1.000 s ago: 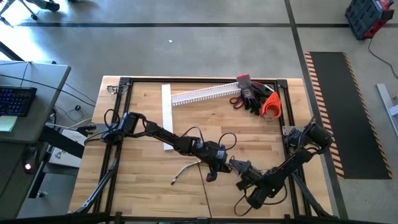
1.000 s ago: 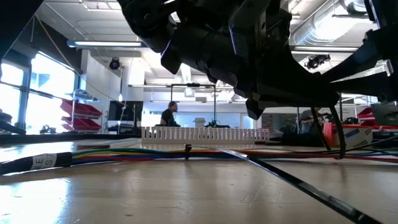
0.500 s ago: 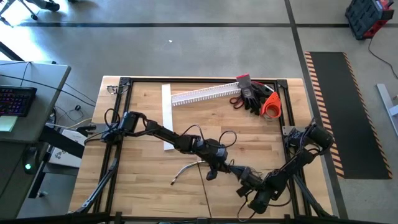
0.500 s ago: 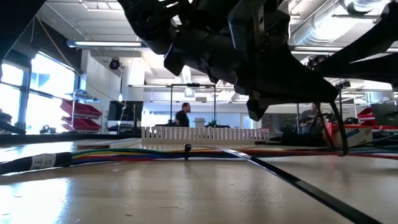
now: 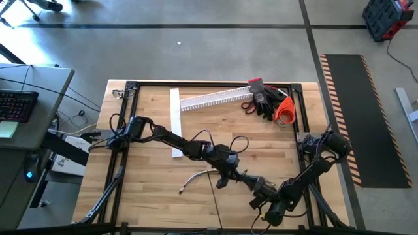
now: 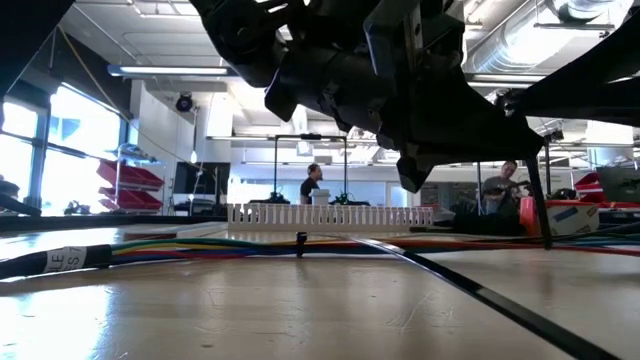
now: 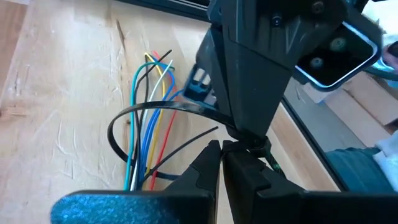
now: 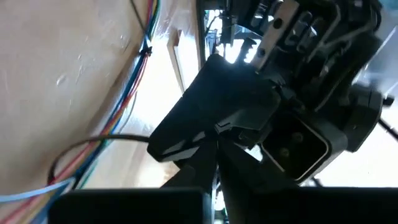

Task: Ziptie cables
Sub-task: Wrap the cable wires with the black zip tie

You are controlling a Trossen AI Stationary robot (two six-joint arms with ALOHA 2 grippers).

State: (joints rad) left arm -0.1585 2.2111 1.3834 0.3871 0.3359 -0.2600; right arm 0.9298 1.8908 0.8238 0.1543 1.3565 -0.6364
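Observation:
The cables lie mid-table, a grey sheathed end toward the left and loose loops behind the grippers. In the left wrist view their coloured wires fan out on the wood. A thin black ziptie is looped around them, and its loop also shows in the right wrist view. My left gripper and right gripper meet tip to tip near the table's near edge, both shut on the ziptie. An earlier ziptie binds the bundle. My left gripper pinches the ziptie where its two strands cross, at the fingertips, slanting down from the table's left. The loop hangs around the wires just above the wood. My right gripper pinches the ziptie's tail just beyond the crossing, coming from the near right, opposite the left fingers. The strand from the loop to its fingers runs straight.
A white slotted channel and a flat white strip lie at the far side. Gloves, red scissors and an orange roll fill the far right corner. A black strip runs toward the near edge. People show in the room behind.
My right gripper has drawn back toward the table's near edge, away from the left gripper, staying shut on the ziptie tail. My left gripper has kept its place and its hold.

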